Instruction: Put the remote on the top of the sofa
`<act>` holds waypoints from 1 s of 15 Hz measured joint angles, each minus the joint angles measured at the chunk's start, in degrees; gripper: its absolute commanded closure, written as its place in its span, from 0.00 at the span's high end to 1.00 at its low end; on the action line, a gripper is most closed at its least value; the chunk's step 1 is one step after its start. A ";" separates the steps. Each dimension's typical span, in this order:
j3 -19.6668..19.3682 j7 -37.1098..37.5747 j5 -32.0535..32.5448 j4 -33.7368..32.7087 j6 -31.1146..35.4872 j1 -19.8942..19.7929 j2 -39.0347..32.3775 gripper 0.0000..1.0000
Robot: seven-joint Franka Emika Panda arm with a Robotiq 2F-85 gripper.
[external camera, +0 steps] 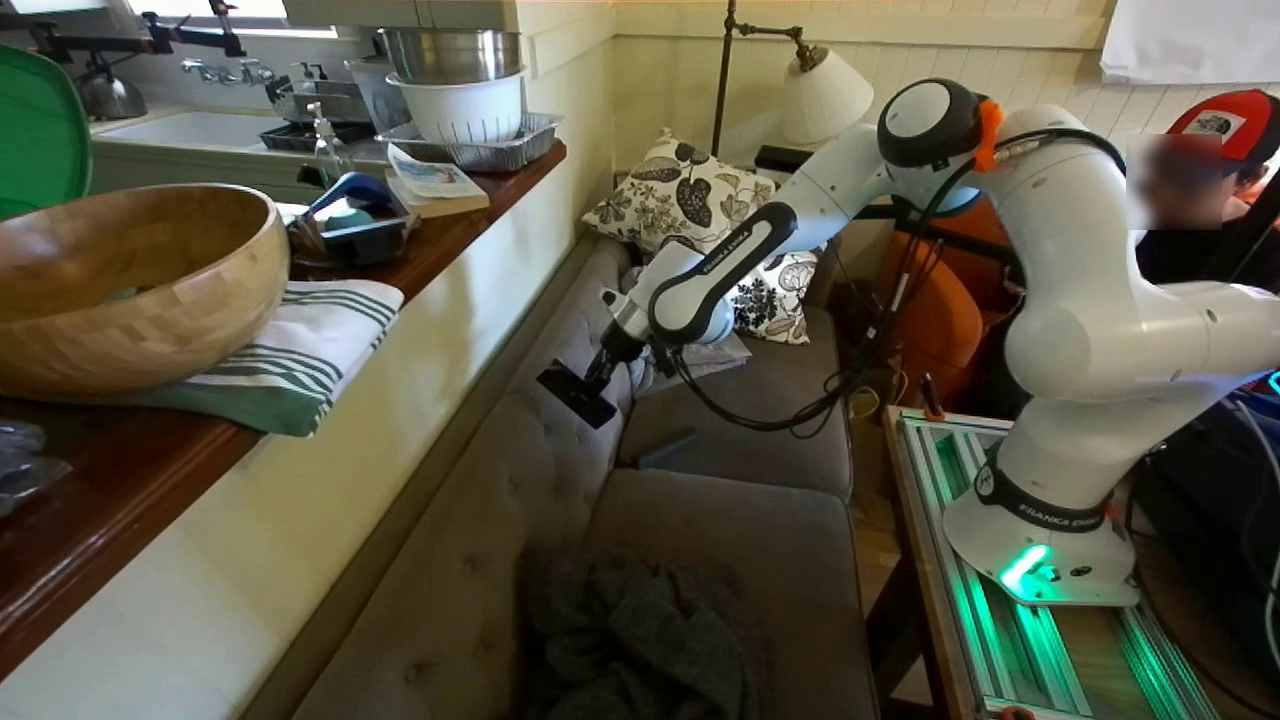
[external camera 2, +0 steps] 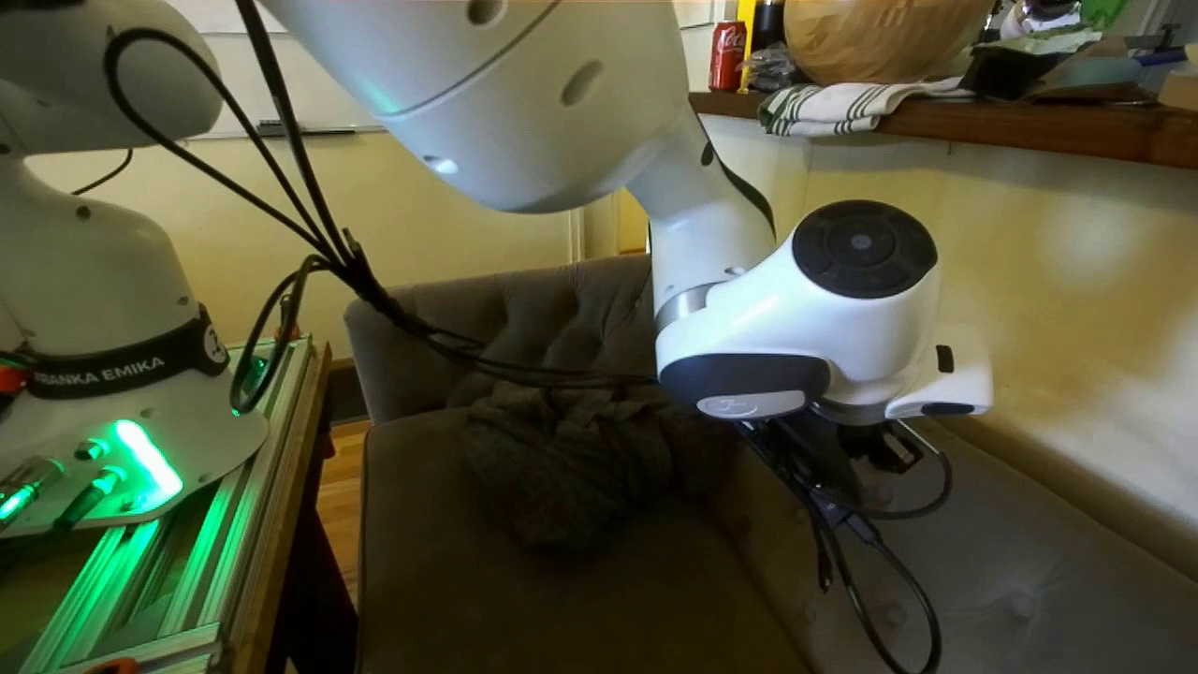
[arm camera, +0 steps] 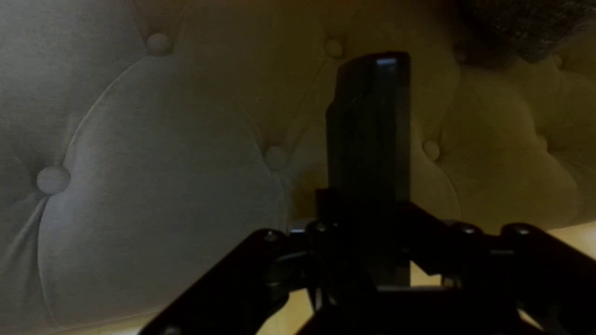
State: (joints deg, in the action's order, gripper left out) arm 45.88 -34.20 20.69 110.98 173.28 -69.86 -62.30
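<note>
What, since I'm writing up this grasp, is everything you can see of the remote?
The remote is a slim black oblong, plastic-looking, with a pale glint near one end; no buttons discernible in the dim wrist view. The tool grips it by both sides. In an exterior view it slants, seen against the tufted sofa backrest; whether they touch, I cannot tell.

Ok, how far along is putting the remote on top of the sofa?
Done: the remote is picked up, gripped in the jaws. In hand: apparently the placing; the wrist view shows the tufted sofa behind the remote, contact unclear. Left: probably setting the remote on top and opening the jaws, which are closed on it.
</note>
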 measured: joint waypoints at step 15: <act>14.61 -0.38 -3.24 -12.21 -3.74 2.83 -17.67 0.09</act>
State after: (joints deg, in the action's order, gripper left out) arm 60.48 -34.58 17.45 98.77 169.54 -67.03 -79.97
